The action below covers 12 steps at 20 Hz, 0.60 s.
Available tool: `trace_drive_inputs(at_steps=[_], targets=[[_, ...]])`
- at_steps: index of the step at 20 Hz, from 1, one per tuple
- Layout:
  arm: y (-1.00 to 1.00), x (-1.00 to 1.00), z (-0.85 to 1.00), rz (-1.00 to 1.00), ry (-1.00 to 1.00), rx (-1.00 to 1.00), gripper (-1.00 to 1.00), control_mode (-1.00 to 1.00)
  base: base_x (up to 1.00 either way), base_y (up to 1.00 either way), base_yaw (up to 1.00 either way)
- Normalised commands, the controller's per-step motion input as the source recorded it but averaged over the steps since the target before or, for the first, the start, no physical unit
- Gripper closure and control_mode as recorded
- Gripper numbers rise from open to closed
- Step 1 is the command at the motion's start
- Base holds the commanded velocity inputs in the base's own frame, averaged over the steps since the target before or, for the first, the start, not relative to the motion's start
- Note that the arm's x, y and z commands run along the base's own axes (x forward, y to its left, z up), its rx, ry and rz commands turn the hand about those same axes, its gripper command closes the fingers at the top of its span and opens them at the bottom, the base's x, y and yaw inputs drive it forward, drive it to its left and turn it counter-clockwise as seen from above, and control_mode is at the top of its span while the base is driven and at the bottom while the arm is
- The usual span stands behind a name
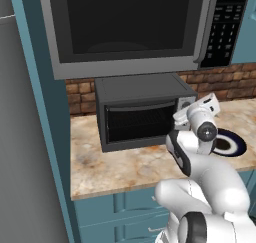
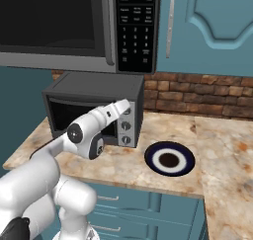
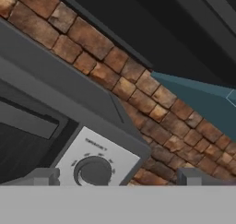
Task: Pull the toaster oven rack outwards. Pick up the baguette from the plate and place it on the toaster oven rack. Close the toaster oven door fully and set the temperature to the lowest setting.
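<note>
Left base view: toaster oven [image 1: 142, 109] on the counter [image 1: 120, 169] under the microwave [image 1: 135, 27], door [image 1: 140, 121] shut; arm raised at its knob side; plate [image 1: 231, 143] to the right.

Right base view: oven at rear left, hand against the knob panel [image 2: 127, 120]; plate bare, on the counter right of the oven.

Hand view: gripper [image 3: 119, 177] with fingers wide apart, nothing between them, just before the top knob [image 3: 93, 171]; brick wall [image 3: 138, 87] behind.

A microwave [image 1: 127, 27] hangs above a marble counter [image 1: 125, 169] with a brick backsplash [image 2: 197, 93].
</note>
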Motion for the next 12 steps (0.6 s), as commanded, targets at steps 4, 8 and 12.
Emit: trace_drive_inputs(at_steps=[4, 8, 12], targets=[[0.01, 0.00, -0.30, 0.02, -0.04, -0.09, -1.00, -1.00, 0.00, 0.00, 0.00], [0.00, 0.00, 0.00, 0.00, 0.00, 0.00, -1.00, -1.00, 0.00, 0.00, 0.00], [0.00, 0.00, 0.00, 0.00, 0.00, 0.00, -1.00, -1.00, 0.00, 0.00, 0.00]])
